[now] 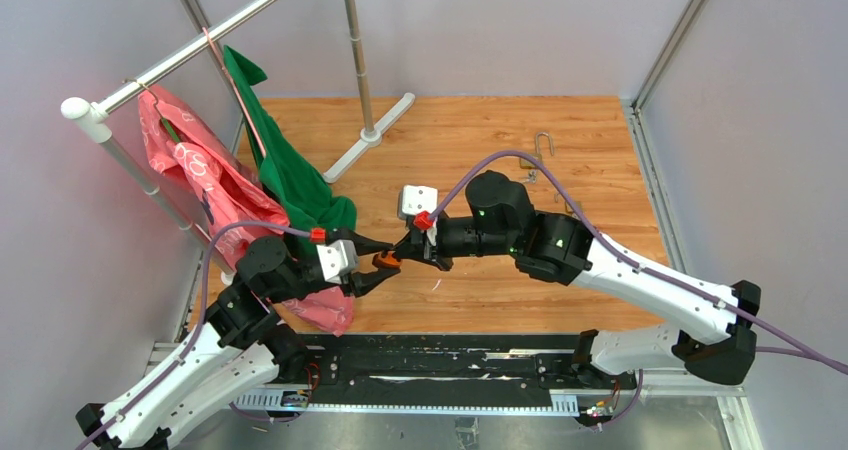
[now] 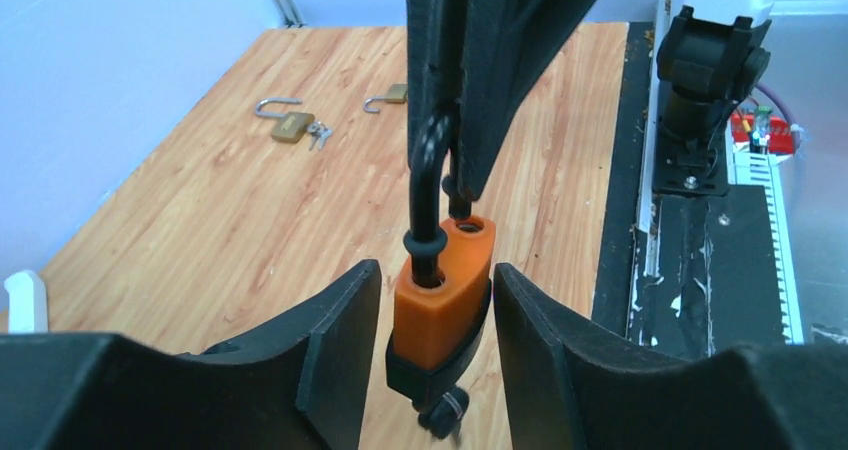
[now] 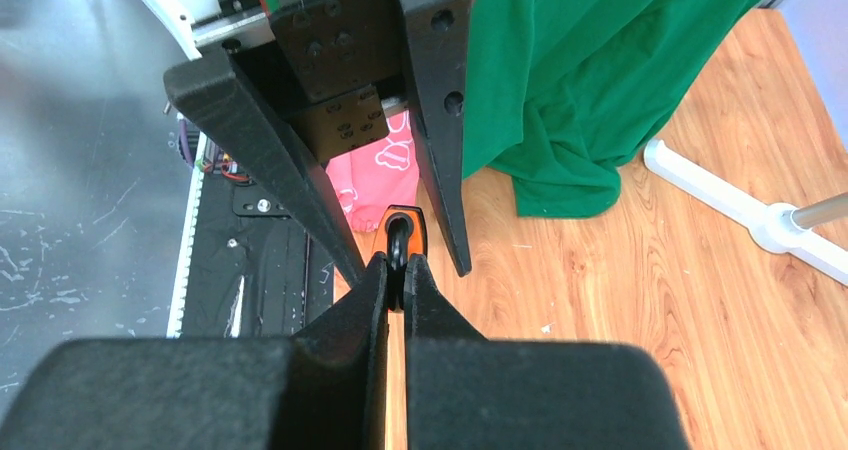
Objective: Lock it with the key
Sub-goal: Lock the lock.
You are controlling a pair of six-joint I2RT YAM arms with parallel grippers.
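Grained wood tabletop (image 1: 600,150), rounded orange padlock (image 2: 440,290), right gripper (image 3: 397,270) pinching shackle (image 2: 418,185)

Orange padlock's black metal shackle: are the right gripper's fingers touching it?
Touching. The right wrist view shows the right gripper shut, its fingertips pinching the shackle with no gap.

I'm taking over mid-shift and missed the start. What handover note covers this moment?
Left hand: open, straddling the orange padlock in midair.
Right hand: shut on the shackle.
Key: apparently in the padlock's underside.
Done: padlock is up off the table.
Left: the shackle's free leg sits out of its hole; press it in, then turn the key.
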